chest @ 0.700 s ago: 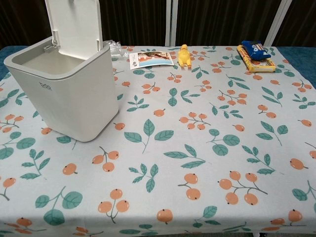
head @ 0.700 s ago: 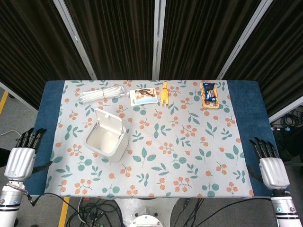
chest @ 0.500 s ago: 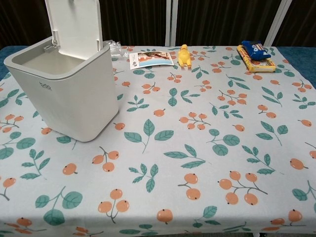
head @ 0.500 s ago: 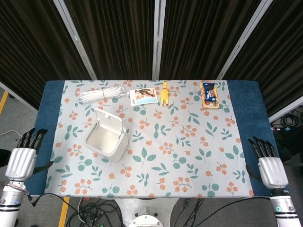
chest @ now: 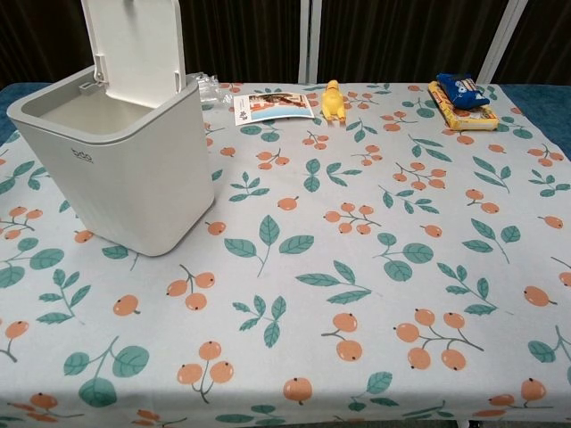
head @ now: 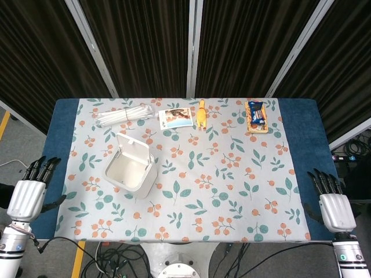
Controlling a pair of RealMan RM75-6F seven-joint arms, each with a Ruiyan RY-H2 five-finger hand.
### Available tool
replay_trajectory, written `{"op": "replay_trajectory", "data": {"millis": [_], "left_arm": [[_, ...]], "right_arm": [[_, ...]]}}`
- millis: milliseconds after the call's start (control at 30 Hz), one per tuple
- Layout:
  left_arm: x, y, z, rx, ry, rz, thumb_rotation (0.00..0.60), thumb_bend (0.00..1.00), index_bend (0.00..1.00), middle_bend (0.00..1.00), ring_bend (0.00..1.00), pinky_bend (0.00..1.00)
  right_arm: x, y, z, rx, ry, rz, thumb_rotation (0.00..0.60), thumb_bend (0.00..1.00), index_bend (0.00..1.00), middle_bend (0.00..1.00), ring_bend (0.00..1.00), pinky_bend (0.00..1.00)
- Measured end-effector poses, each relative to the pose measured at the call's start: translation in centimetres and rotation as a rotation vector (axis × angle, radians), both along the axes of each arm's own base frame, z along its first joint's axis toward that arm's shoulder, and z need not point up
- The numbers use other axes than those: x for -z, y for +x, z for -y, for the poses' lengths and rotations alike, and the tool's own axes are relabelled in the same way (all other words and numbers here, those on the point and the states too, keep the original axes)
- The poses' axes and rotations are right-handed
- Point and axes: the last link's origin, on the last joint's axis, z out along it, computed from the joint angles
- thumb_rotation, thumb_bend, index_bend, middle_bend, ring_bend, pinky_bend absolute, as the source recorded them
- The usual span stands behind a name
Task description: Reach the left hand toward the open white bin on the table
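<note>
My left hand (head: 26, 196) hangs off the bench's (head: 295, 124) eight o'clock corner, fingers straight, close together and empty, and since the open white plastic bin (head: 131, 168) sits toward two o'clock, a low sweep could knock its raised lid or tip it.

White bin (head: 131, 168); leaf-and-berry patterned tablecloth (head: 232, 174); yellow toy (head: 201, 113).
</note>
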Motion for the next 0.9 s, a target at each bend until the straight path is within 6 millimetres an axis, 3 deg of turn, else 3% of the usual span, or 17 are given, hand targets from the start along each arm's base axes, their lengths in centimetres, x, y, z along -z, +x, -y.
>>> {"op": "replay_trajectory", "data": {"millis": [167,567,900], "left_arm": [[-0.4,1.1,-0.7,0.058,-0.007,0.024,0.6,0.59,0.08,0.1,0.0,0.11],[-1.1,7.9,-4.8,0.292,-0.092,0.076,0.6,0.67,0.08,0.1,0.0,0.11],[0.3,13.7,-8.7,0.429,-0.223,0.058,0.6,0.69,0.08,0.11,0.0,0.11]], "right_arm": [[0.2,-0.2,0.1,0.004,0.006,0.001,0.6,0.26,0.0,0.0,0.0,0.0],[0.2,-0.3,0.2,0.009,0.008,-0.001,0.6,0.26,0.0,0.0,0.0,0.0],[0.3,-0.7,0.2,0.021,0.016,-0.002,0.6,0.26,0.0,0.0,0.0,0.0]]}}
